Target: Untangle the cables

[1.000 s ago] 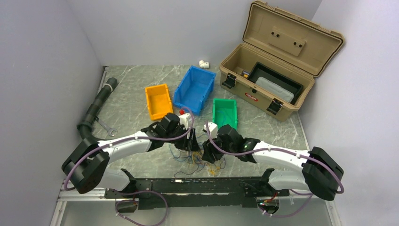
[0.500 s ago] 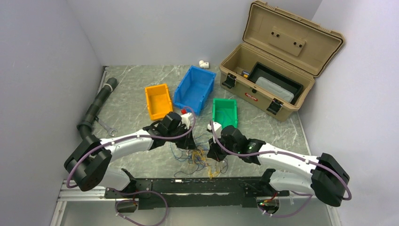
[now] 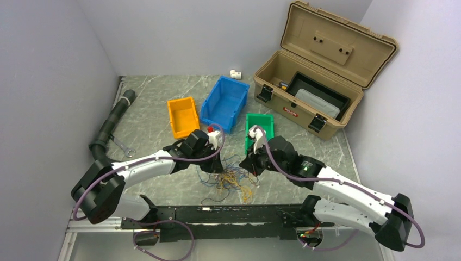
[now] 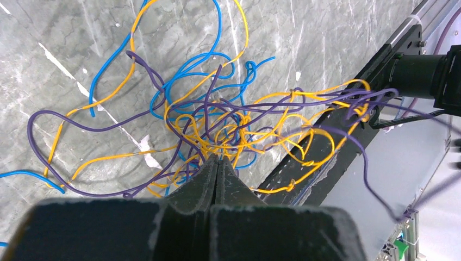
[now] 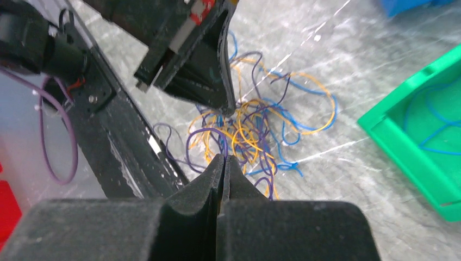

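Anchoring the knot w/ left gripper [image 4: 217,159], prob — fingers pressed together, tips in the cables [image 3: 231,179], heaped on table [image 3: 152,109] between both arms. Right gripper [image 5: 224,159] fingers together too, held off toward green bin [image 3: 260,130], prob to draw a strand out — can't tell if any caught.

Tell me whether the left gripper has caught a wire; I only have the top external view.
Observer: The left gripper is shut with its tip in the cables; I cannot tell whether a strand is pinched.
Operator: Check the right one.
Observer: The right gripper is shut as well, its tip raised off the same cables.
Operator: Report what's in the green bin.
Observer: One blue wire lies inside the green bin.
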Robot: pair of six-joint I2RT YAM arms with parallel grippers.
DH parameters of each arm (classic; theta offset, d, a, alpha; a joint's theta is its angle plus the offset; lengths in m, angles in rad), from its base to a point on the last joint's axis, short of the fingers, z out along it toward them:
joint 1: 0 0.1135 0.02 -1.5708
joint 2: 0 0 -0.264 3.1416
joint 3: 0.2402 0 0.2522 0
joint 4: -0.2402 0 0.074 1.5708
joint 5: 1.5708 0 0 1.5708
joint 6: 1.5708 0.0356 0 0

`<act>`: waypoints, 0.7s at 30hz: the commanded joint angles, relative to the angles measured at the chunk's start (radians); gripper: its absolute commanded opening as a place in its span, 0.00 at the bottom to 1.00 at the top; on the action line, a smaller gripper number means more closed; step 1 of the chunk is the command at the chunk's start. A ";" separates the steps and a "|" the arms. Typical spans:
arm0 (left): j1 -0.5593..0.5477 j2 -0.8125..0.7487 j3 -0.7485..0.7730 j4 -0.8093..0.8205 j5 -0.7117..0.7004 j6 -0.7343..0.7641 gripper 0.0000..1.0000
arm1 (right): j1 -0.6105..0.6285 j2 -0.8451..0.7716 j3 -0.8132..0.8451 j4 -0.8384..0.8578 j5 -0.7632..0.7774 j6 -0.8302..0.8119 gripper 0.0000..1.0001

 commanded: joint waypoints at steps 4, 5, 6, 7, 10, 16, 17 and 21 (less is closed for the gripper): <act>-0.004 -0.051 0.021 -0.010 -0.025 0.032 0.00 | 0.005 -0.093 0.161 -0.063 0.220 0.025 0.00; -0.005 -0.054 0.019 -0.013 -0.028 0.033 0.00 | 0.004 -0.105 0.178 -0.071 0.258 0.034 0.00; -0.004 -0.059 0.016 -0.018 -0.033 0.034 0.00 | 0.004 -0.114 0.204 -0.087 0.293 0.039 0.00; -0.004 -0.063 0.014 -0.022 -0.038 0.036 0.00 | 0.004 -0.124 0.220 -0.097 0.324 0.040 0.00; -0.004 -0.086 0.010 -0.048 -0.053 0.045 0.00 | 0.004 -0.151 0.288 -0.153 0.419 0.039 0.00; 0.068 -0.192 -0.011 -0.171 -0.179 0.065 0.00 | 0.004 -0.201 0.427 -0.384 0.858 0.141 0.00; 0.106 -0.221 -0.031 -0.173 -0.174 0.062 0.00 | 0.003 -0.209 0.447 -0.429 0.936 0.170 0.00; 0.219 -0.364 -0.102 -0.185 -0.187 0.057 0.00 | 0.005 -0.289 0.457 -0.516 1.087 0.235 0.00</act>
